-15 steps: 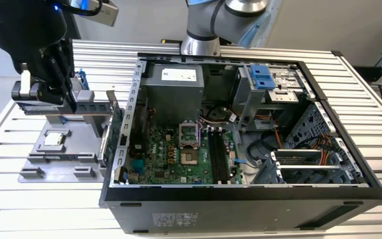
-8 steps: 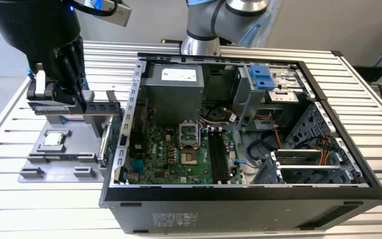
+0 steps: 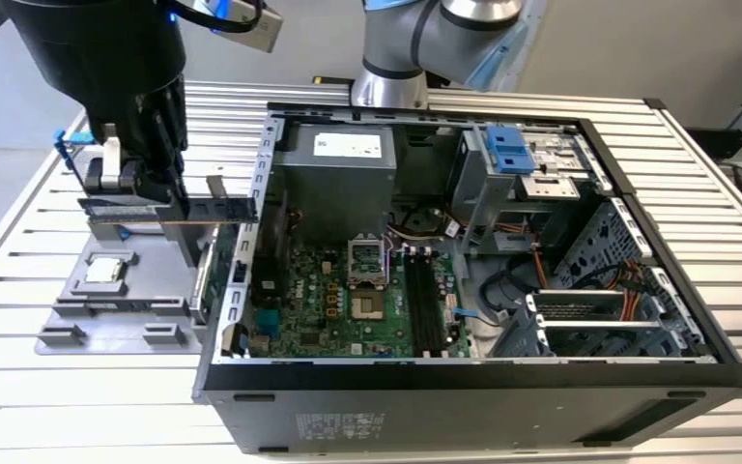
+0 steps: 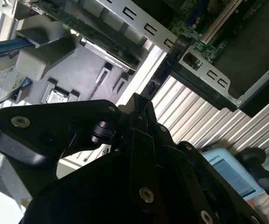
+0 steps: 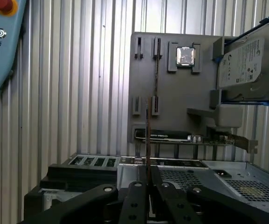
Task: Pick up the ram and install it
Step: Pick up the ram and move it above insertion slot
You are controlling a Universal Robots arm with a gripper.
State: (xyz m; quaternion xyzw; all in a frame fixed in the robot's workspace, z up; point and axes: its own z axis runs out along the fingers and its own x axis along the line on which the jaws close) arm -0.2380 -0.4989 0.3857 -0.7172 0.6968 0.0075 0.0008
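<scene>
Above the grey parts tray (image 3: 113, 309) on the slatted counter (image 3: 88, 406), at the exterior view's left of the open computer case (image 3: 474, 396), the gripper (image 3: 132, 198) holds the ram (image 3: 204, 210). Its jaws are closed on the stick, which hangs level with its gold contact edge down and its free end reaching toward the case's near wall. In the first wrist view the ram (image 5: 147, 135) shows edge-on as a thin line rising from between the closed jaws of the gripper (image 5: 147, 179). Below it lie the tray (image 5: 171, 98) with its narrow holding slots, a processor chip (image 5: 186, 56), a hard drive in a blue frame (image 5: 248, 60) and a green expansion card (image 5: 171, 136) along the side nearest the case. The stick appears to be lifted clear of its holder, though the angle makes that hard to confirm. The pick-up therefore looks done and the carry to the case is the step in hand. Nothing is installed yet, because the black memory slots (image 3: 420, 300) on the motherboard (image 3: 332, 300) sit well apart from the ram, across the case wall. As I judge it, seating would call for clearing that wall and turning the stick to run along a slot. The contact edge would have to be centred over the slot, then pressed straight down without tilt.
</scene>
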